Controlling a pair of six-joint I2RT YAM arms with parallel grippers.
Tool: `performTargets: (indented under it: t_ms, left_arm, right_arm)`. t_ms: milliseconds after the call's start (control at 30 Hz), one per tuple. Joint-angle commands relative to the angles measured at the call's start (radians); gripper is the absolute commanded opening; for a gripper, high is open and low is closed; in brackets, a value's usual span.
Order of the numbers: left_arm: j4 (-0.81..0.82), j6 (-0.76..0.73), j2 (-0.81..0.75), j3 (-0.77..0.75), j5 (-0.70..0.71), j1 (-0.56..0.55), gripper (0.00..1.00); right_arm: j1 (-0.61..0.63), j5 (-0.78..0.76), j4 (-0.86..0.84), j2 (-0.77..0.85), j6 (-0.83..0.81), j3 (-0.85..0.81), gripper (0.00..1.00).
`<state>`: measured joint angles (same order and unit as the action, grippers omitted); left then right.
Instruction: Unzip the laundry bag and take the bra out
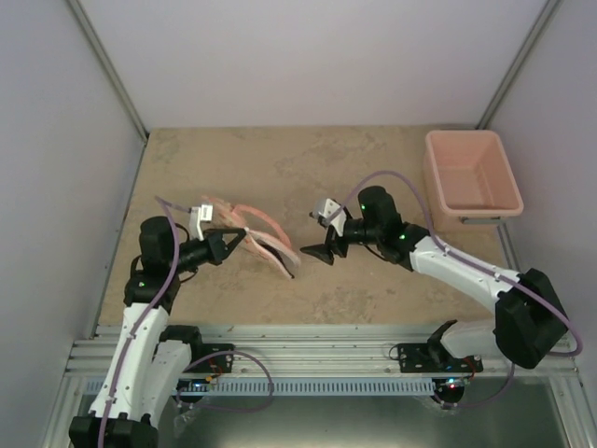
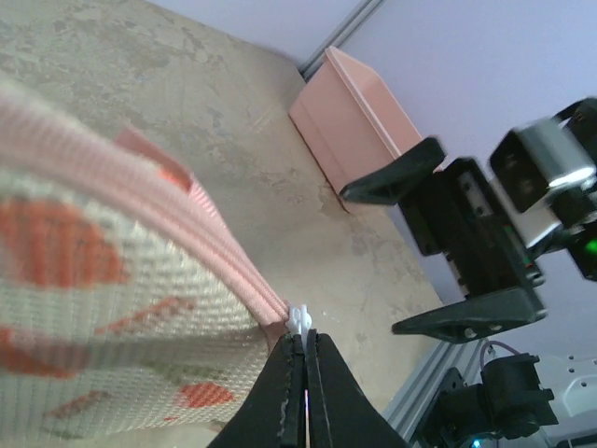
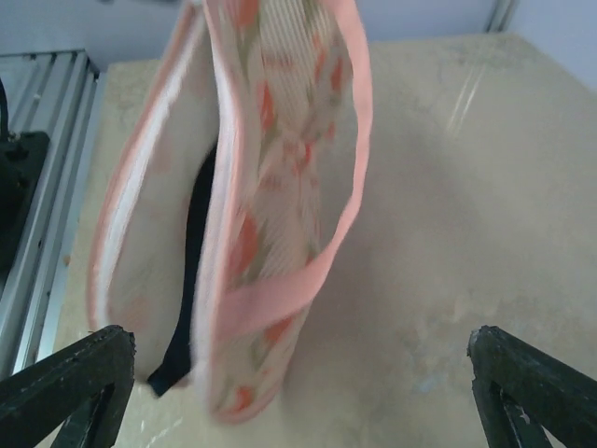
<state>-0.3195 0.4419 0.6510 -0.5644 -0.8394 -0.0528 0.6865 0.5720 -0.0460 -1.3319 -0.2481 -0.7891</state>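
The laundry bag is held up off the table at centre left, cream with orange print and pink trim. My left gripper is shut on its white zipper pull, and the fingertips pinch it flat beside the pink zip trim. In the right wrist view the laundry bag gapes along one edge. The dark bra shows in that gap, still inside. My right gripper stands open just right of the bag, touching nothing, with nothing between its fingers.
A rigid pink plastic tub sits at the back right of the beige table. Grey walls close in the left, back and right. The metal rail with the arm bases runs along the near edge.
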Motion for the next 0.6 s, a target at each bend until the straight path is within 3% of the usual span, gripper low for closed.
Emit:
performTargets:
  t_ms: [0, 333, 567]
  left_arm:
    - [0.055, -0.022, 0.007, -0.030, -0.038, 0.005, 0.00]
    - [-0.001, -0.006, -0.001, -0.035, 0.049, 0.004, 0.00]
    - [-0.010, -0.006, -0.012, -0.042, 0.041, 0.004, 0.00]
  right_arm:
    - [0.064, -0.024, 0.137, -0.035, -0.068, -0.175, 0.98]
    - [0.381, -0.417, 0.167, -0.310, 0.103, -0.500, 0.97]
    - [0.413, -0.550, 0.242, -0.406, 0.134, -0.564, 0.96]
